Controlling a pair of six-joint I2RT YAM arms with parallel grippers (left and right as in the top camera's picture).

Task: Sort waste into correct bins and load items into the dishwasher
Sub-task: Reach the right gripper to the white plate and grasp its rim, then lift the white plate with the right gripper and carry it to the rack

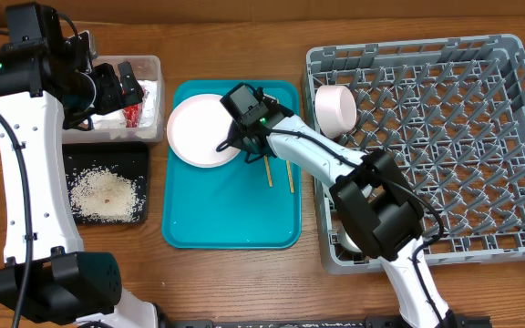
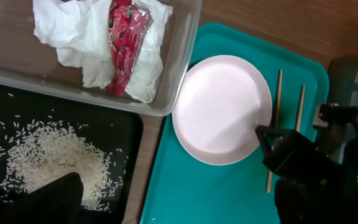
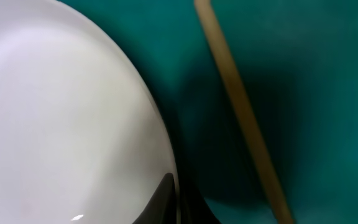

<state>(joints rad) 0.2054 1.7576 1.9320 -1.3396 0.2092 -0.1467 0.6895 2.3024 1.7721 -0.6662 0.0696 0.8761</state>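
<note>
1. The right pincer [image 1: 229,144] is closed on the rim of the plate [image 1: 199,129], which lies on the teal tray [image 1: 226,228] beside two chopsticks [image 1: 268,171].
2. The left pincer [image 1: 128,87] is spread wide over the clear tub [image 1: 153,68], which holds the napkin [image 2: 86,37] and the red scrap [image 2: 124,37].
3. Rice [image 1: 103,191] lies in the black tray [image 1: 139,155].

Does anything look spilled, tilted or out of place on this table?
Only the bowl stands out: it lies on its side at the rack's left edge. The rice lies inside the black tray, with none seen outside.
</note>
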